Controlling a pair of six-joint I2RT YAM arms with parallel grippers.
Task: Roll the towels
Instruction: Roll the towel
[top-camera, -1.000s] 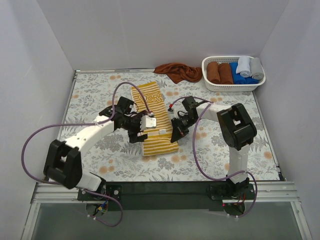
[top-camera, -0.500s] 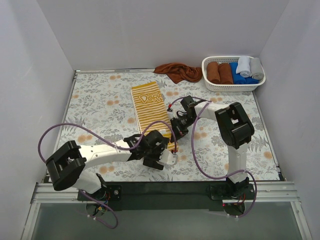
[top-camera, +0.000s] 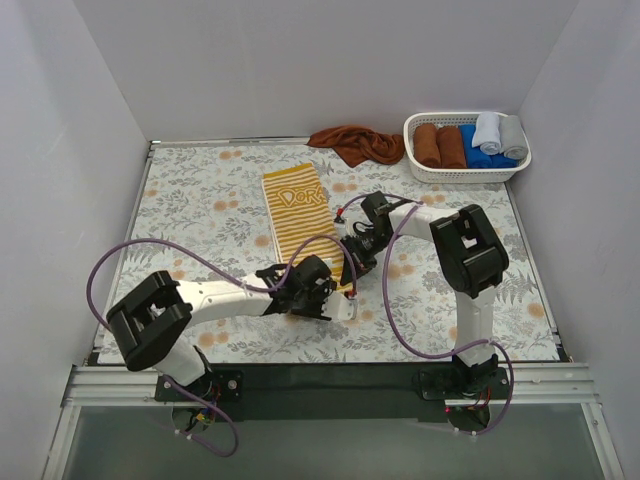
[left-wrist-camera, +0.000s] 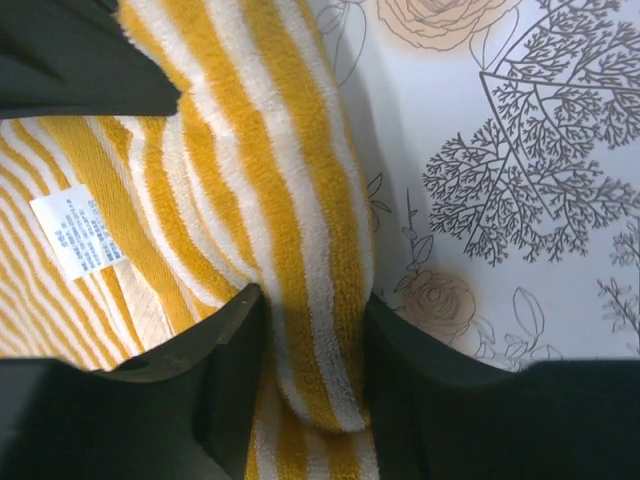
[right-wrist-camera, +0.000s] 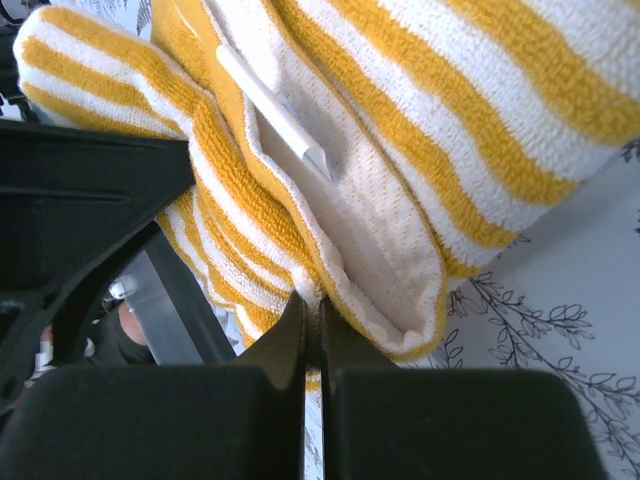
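- The left claw (left-wrist-camera: 312, 300) is clamped on the yellow striped towel (top-camera: 295, 205). A thick, rounded fold of the cloth runs down between its two dark fingers (left-wrist-camera: 190, 390), which press on it from both sides.
- To the left of that claw the towel lies flatter and carries a small white care label (left-wrist-camera: 75, 232). To its right is the bare flowered surface (top-camera: 200, 200).
- The right claw (right-wrist-camera: 312, 305) has its fingers together, nipping the thin hemmed edge of the same towel. The cloth rises away from its tips in loose layers, with a narrow white loop (right-wrist-camera: 270, 100) on the inner face.
- Seen from above, both claws sit close together at the near end of the striped towel. The left claw is nearer the arm bases, and the right claw is just beyond it, at the towel's right edge.
- Beyond both claws the rest of the striped towel lies flat on the surface, stretching toward the back wall, with the lettered end farthest from them.
- The rust-brown towel (top-camera: 352, 143) lies crumpled well beyond both claws, at the back edge of the surface, and neither claw touches it.
- A white basket (top-camera: 460, 173) stands just beside the rust-brown towel, far beyond and to the right of the right claw. It holds rolled cloths (top-camera: 438, 145) in brown, blue and grey.
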